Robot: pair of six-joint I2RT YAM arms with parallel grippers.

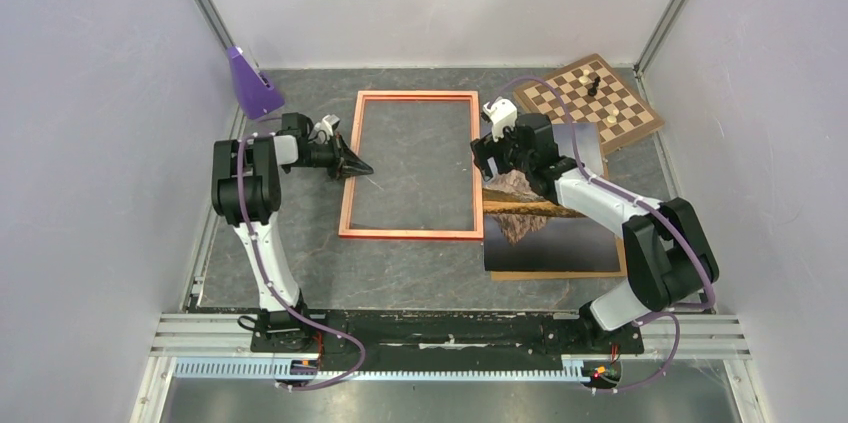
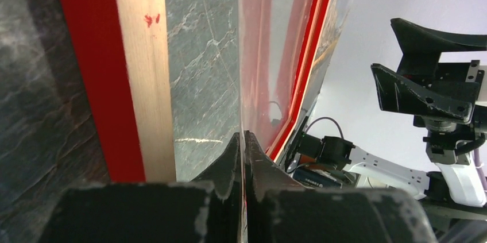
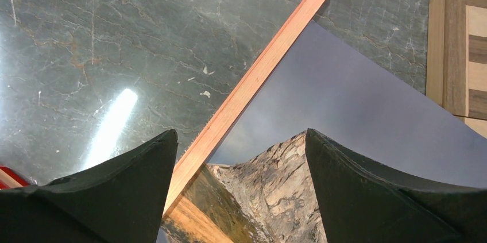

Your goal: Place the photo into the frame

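Left gripper (image 1: 357, 170) clenched at frame (image 1: 410, 95) rail; right gripper (image 3: 241, 134) spread wide, photo (image 3: 350, 111) corner right under it.

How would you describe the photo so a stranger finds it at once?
On the grey table, find the orange-red frame. The photo lies right of it, under the right gripper. It shows a mountain mirrored in water, unlike the chessboard.

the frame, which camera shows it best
Top external: the frame lies flat on the table with its full rectangle in view. Left wrist shows only a close strip of one red and bare-wood rail, and another rail farther off. Right wrist shows one rail running diagonally beside the photo.
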